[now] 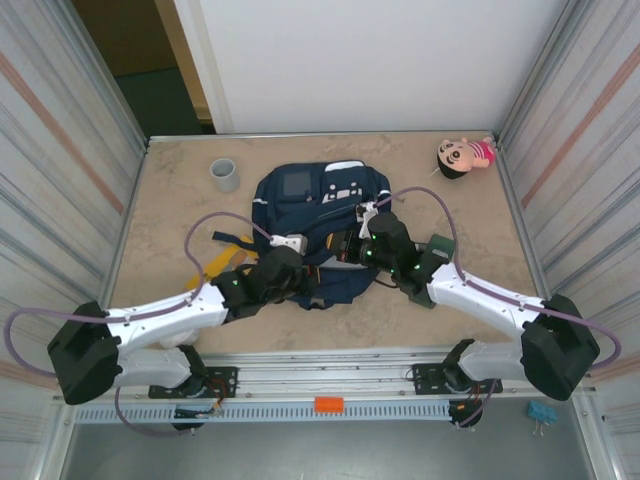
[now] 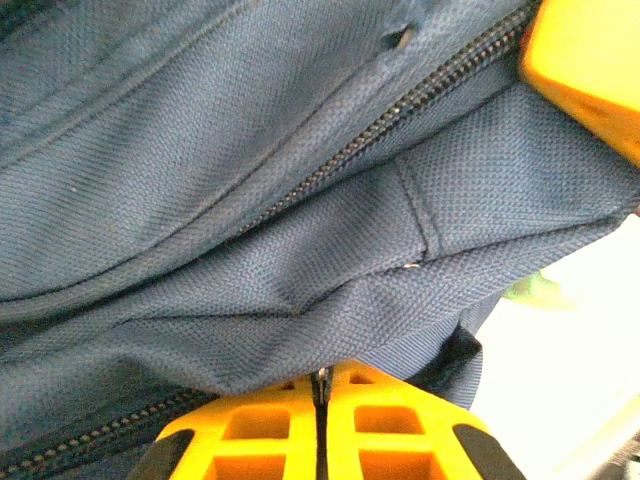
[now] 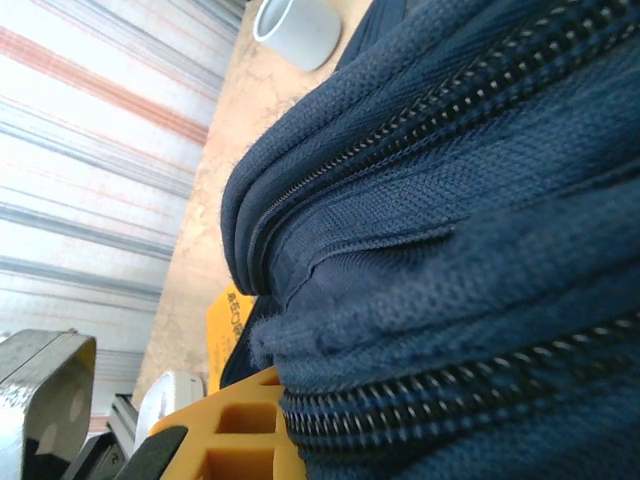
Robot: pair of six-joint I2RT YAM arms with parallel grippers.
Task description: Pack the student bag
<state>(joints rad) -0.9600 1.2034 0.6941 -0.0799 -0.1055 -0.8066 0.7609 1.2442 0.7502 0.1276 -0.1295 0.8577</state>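
Student bag (image 1: pixel 320 200) lies flat mid-table (image 1: pixel 500 240); left tool (image 2: pixel 320 385) closed, apparently pinching its hem to hold the fabric taut; right tool (image 3: pixel 255 420) is closed too, apparently on the bag's fabric.

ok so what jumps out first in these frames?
The navy student bag lies flat mid-table, with the left arm and right arm both reaching onto its near edge. The wrist views sit close against its fabric and zippers. Off to the sides, a cartoon doll lies in the far right corner and a grey cup stands far left of the bag.
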